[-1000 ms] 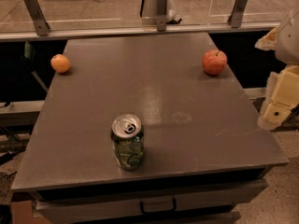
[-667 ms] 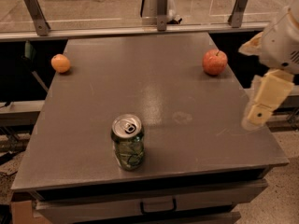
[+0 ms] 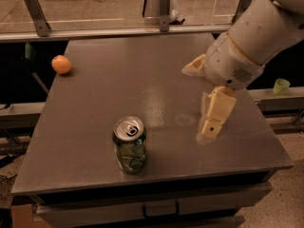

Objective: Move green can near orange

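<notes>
The hand (image 3: 211,121) hangs over the bench (image 3: 142,75) near the can (image 3: 129,145); it is open and empty. The orange (image 3: 61,64) sits far off.

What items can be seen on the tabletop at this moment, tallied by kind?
Green can: 1
Orange: 1
Total: 2
End effector hovers over the right side of the table, to the right of the can and apart from it.

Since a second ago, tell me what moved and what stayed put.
The gripper swung in from the right edge over the table, leftward toward the green can, touching nothing. The arm now hides the red apple. The green can and orange stayed where they were.
</notes>
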Available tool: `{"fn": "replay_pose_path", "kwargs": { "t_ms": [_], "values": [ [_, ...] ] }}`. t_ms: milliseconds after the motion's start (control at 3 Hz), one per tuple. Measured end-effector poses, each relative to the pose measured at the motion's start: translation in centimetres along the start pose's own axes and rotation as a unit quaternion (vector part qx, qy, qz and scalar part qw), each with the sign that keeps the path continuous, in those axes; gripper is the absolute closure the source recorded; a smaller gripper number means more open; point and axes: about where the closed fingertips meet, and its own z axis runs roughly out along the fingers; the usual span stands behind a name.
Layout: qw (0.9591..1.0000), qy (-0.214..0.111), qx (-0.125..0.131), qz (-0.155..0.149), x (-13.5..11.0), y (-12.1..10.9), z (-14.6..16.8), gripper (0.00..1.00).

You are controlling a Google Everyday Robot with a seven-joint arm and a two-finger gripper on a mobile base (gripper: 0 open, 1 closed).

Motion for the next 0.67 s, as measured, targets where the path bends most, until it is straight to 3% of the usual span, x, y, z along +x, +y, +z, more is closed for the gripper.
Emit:
{"fn": "replay_pose_path", "kwargs": {
  "t_ms": [333,667],
  "values": [
    [0.9975,-0.046,-0.047,-0.024,-2.3,0.9,2.7,0.00],
    [0.9908,-0.097,-0.090,-0.029,-3.8,2.0,5.0,0.00]
  ]
}}
